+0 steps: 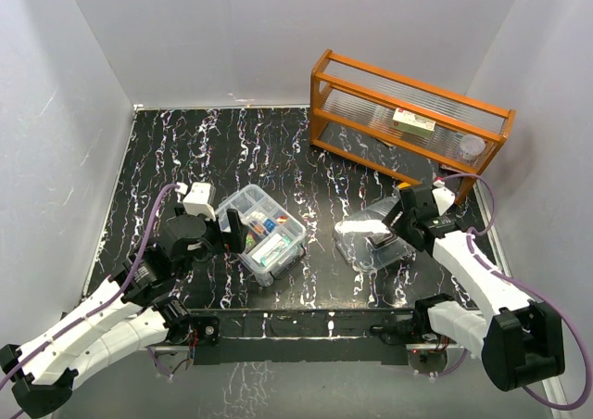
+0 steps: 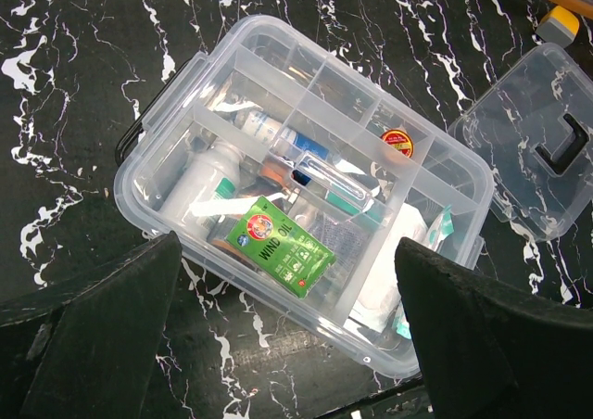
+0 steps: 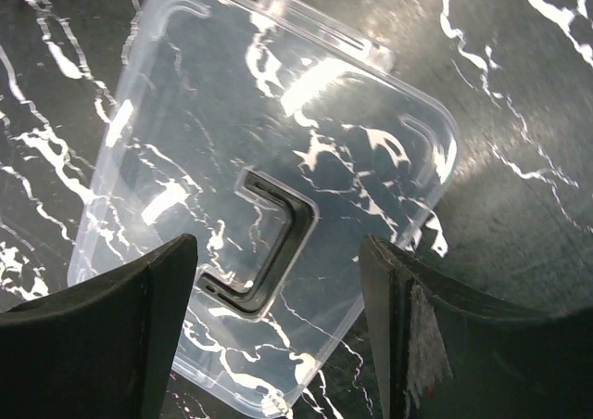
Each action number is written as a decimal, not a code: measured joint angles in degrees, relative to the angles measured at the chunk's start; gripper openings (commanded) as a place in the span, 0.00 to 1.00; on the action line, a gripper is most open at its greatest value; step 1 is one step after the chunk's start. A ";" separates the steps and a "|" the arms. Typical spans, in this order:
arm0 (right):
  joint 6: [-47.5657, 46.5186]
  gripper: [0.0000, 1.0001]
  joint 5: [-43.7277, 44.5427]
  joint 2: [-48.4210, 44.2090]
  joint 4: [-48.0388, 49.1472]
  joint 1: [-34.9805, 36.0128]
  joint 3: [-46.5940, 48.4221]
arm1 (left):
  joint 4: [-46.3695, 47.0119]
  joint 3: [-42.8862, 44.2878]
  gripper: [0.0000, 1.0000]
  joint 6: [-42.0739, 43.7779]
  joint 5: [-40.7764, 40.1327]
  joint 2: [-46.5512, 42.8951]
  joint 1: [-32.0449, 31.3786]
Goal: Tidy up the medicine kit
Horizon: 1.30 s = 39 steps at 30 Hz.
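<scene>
Both claws hang released and empty: left gripper (image 2: 288, 241) over the open medicine kit (image 2: 371, 87) left of table (image 1: 185, 150) centre, right gripper (image 3: 278, 243) hovering astride the handle (image 3: 298, 224) of its lid (image 3: 278, 113), flat to the kit's right. We judge the risk a skewed pinch on that handle, skidding the lid or seating it crooked over the green sachet (image 2: 280, 248) atop the tray (image 2: 324, 71). Count, large to small: one orange rack (image 1: 417, 85), one kit, one lid, two grippers, one sachet, one red-topped tin (image 2: 397, 143).

Top view overlooks table (image 1: 167, 150); both close, downward wrist views share lid (image 3: 278, 113).
</scene>
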 measured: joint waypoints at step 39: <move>1.53 0.44 -6.25 8.11 4.44 -0.07 -3.58 | 0.39 0.02 0.99 -0.02 0.02 0.22 0.00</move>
